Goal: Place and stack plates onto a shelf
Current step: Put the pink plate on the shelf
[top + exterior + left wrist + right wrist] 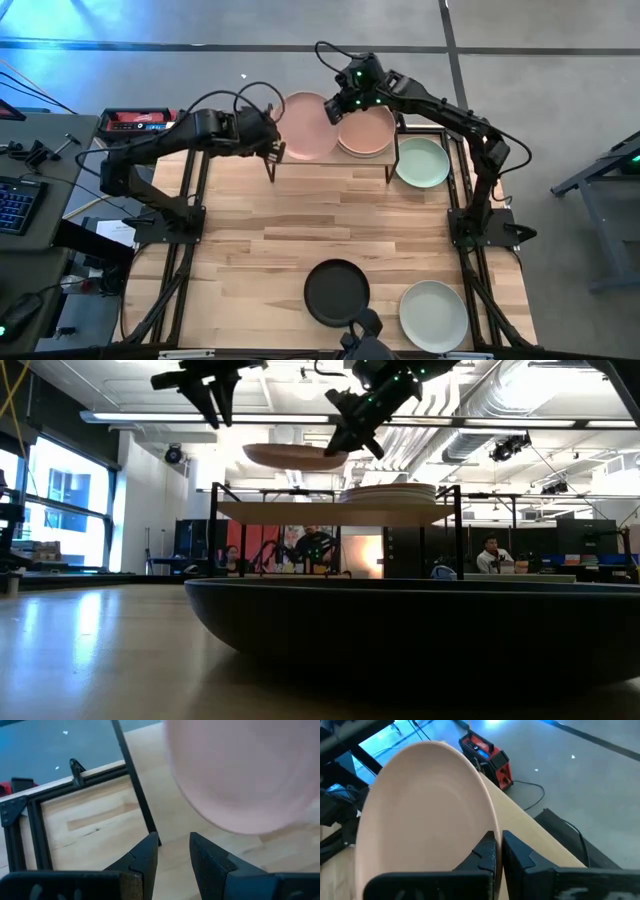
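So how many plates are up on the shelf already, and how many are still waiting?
Done: a small stack already sits on the shelf; its count is unclear. In hand: the right gripper holds a pink plate above the shelf's free side. The left gripper hovers nearby, empty. Left: two pale green plates and a black plate remain on the table.
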Robot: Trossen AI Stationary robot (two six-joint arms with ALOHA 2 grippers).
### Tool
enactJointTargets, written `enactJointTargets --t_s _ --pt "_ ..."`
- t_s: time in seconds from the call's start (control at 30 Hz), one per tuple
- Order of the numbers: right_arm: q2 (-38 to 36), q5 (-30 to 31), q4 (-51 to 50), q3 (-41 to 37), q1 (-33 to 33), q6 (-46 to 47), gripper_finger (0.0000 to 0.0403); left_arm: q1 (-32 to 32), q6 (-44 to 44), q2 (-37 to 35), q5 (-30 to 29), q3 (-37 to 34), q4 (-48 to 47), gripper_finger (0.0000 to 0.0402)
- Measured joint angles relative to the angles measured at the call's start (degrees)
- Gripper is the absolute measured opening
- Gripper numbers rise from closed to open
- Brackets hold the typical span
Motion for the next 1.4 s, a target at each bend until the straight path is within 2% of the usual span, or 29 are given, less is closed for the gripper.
enactJointTargets --t_s 0.17,0.3,0.5,1.0,1.13,1.33,1.4 --pt "0.0 -0.3 -0.2 0.0 0.0 -0.9 0.0000 2.7 0.0 0.0 0.4 0.0 2.2 0.0104" --pt "-0.1 -2.8 0.0 0.0 0.1 -0.9 0.0000 5.3 0.8 0.0 2.5 0.0 4.8 0.0104" --pt "-0.1 -3.4 0.0 0.0 0.9 -1.0 0.0000 8.0 1.5 0.0 4.9 0.0 8.2 0.0104" --pt "-1.1 -5.7 0.5 0.0 2.3 -0.9 0.0000 9.2 2.2 0.0 6.8 0.0 9.2 0.0102" --pt "-1.5 -5.7 0.4 0.0 2.3 -1.0 0.0000 9.2 2.6 0.0 6.8 0.0 9.6 0.0081" --pt "-1.5 -5.6 0.5 0.0 2.3 -0.9 0.0000 9.2 3.5 0.0 6.8 0.0 10.1 0.0013" --pt "-1.5 -5.7 0.5 0.0 2.3 -0.7 0.0000 9.2 3.5 0.0 6.8 0.0 10.0 0.0006"
